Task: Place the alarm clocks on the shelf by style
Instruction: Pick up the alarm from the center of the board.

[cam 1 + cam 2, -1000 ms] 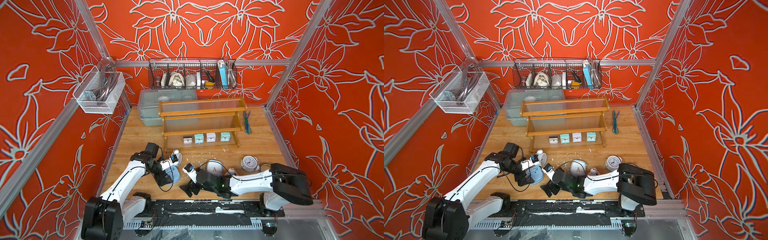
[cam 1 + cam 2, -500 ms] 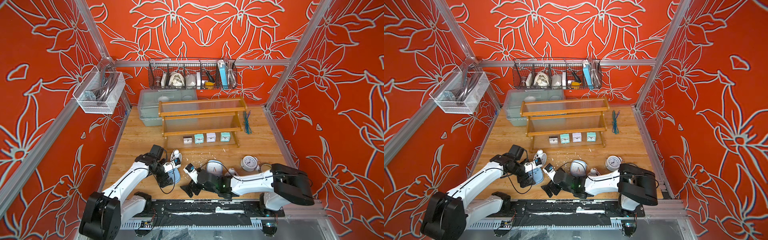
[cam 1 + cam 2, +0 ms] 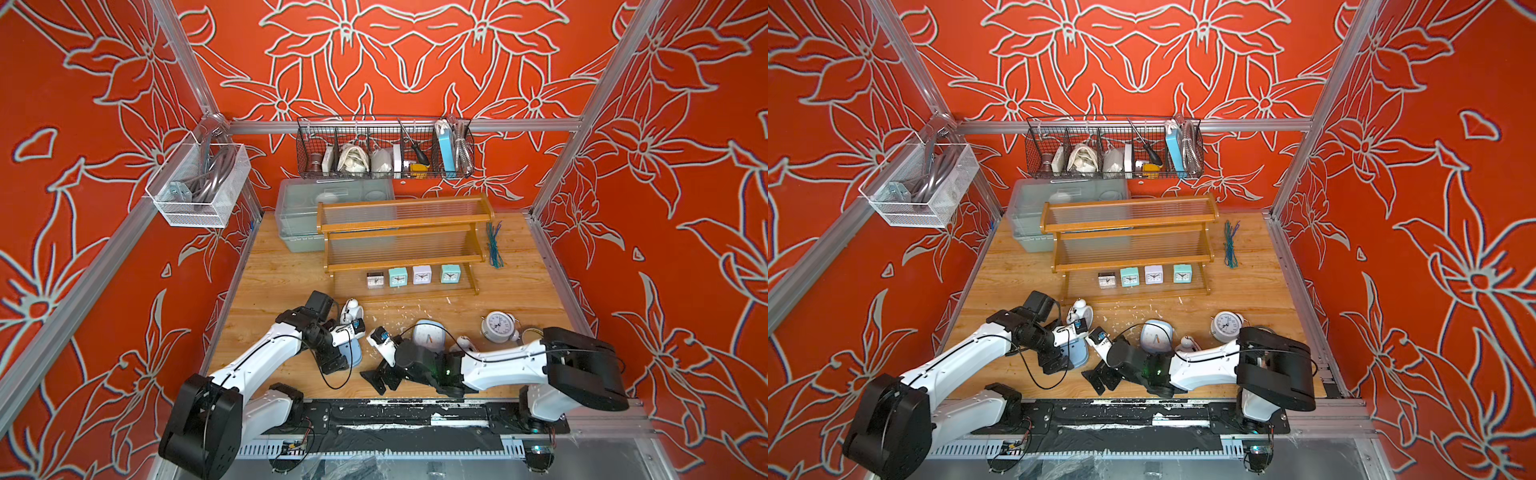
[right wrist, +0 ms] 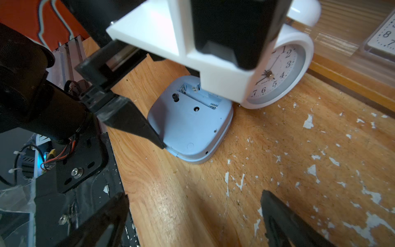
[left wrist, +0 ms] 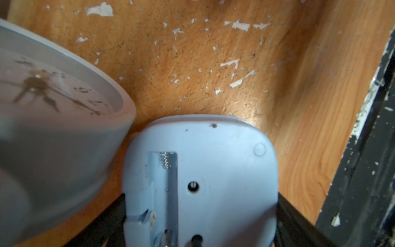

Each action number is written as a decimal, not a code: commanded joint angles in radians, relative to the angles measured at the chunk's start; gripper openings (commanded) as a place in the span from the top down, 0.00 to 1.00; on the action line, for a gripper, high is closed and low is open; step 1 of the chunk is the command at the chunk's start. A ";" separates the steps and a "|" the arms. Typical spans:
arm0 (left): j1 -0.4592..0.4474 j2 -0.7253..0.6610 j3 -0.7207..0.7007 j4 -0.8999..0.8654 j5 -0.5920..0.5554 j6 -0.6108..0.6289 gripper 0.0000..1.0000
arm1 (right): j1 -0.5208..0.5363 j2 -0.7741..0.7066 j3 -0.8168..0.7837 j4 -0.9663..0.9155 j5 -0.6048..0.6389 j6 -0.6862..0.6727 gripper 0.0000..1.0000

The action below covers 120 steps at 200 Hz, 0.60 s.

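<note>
Straddling the face-down blue clock [image 4: 192, 128] at frame centre, the left gripper [image 5: 199, 198], clamp indeterminate, lies nearer; right gripper [image 4: 195, 194] gapes empty.

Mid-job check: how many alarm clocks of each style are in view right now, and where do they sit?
Tiny square clocks: 4, on the shelf's bottom tier
Pale-blue rounded-square clocks: 2, on the table
White twin-bell clocks: 3, on the table, one mostly hidden behind the right arm
Total: 9
</note>
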 commanded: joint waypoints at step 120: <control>-0.007 0.054 0.386 -0.606 0.461 0.132 0.48 | -0.215 -0.436 0.063 -0.474 -0.445 -0.520 0.11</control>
